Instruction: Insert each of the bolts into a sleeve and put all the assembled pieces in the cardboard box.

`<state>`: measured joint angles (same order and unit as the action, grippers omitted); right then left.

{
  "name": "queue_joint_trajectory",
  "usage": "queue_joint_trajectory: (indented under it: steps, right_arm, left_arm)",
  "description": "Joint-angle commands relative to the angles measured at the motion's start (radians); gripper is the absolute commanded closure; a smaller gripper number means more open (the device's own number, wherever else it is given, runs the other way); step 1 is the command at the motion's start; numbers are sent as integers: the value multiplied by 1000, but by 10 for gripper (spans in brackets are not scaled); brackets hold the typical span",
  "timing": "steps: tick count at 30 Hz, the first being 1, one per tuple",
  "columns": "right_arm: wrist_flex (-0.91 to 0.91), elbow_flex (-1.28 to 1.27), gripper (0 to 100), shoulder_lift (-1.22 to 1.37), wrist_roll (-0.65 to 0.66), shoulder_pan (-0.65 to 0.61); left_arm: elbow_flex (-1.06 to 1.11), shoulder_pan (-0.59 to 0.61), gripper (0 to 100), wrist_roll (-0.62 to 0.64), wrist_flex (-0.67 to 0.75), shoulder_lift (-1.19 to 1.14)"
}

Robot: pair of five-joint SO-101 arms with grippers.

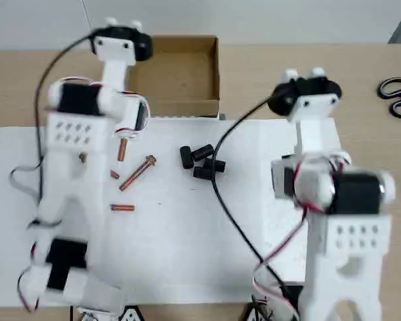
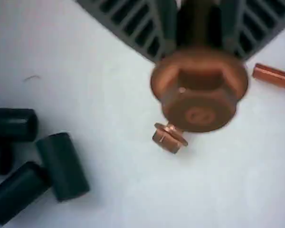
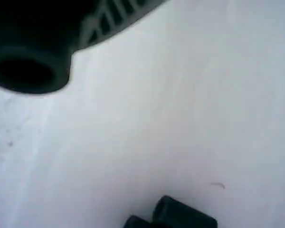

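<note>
Now left pincer (image 2: 199, 23) clamps bolt (image 2: 199, 95) between jaws; right pincer (image 3: 38, 28) seemingly clamps sleeve (image 3: 31, 71).

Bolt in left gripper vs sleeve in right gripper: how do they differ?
Colour: the bolt is copper, the sleeve black. End facing the camera: the bolt shows a solid flanged hex head, the sleeve an open bore. Shared: each is clamped above the white sheet, bolt in the left gripper, sleeve in the right gripper.
</note>
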<state>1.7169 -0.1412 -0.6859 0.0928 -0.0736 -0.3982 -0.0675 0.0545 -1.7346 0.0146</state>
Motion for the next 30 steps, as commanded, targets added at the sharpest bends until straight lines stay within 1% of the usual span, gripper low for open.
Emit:
queue_joint_trajectory:
  steps: [1, 4, 6, 9, 13, 15, 18, 21, 25, 30]
  right_arm:
    - [5, -61, 995, -128, -37, -12]
    - [-22, -146, 995, -248, -172, -12]
    - [-64, -195, 995, -337, -232, -16]
    - [-151, -295, 995, -460, -236, -84]
    - [-289, -451, 995, -618, -238, -189]
    - [-367, -534, 995, -696, -238, -236]
    - [-456, -646, 995, -789, -230, -311]
    - [-506, -729, 995, -863, -230, -400]
    - [-518, -809, 995, -911, -230, -530]
    - [-516, -898, 995, -944, -230, -647]
  left_arm:
    - [22, -20, 995, 21, 6, 213]
    - [97, -28, 995, 123, 58, 347]
    - [182, -28, 995, 155, 124, 433]
    - [349, -28, 995, 210, 221, 559]
    - [564, -28, 995, 358, 368, 721]
    - [653, -34, 995, 413, 420, 801]
    - [776, -91, 995, 463, 486, 914]
    - [891, -166, 995, 520, 568, 1026]
    - [1033, -250, 995, 551, 703, 1169]
    - [1155, -331, 995, 551, 793, 1316]
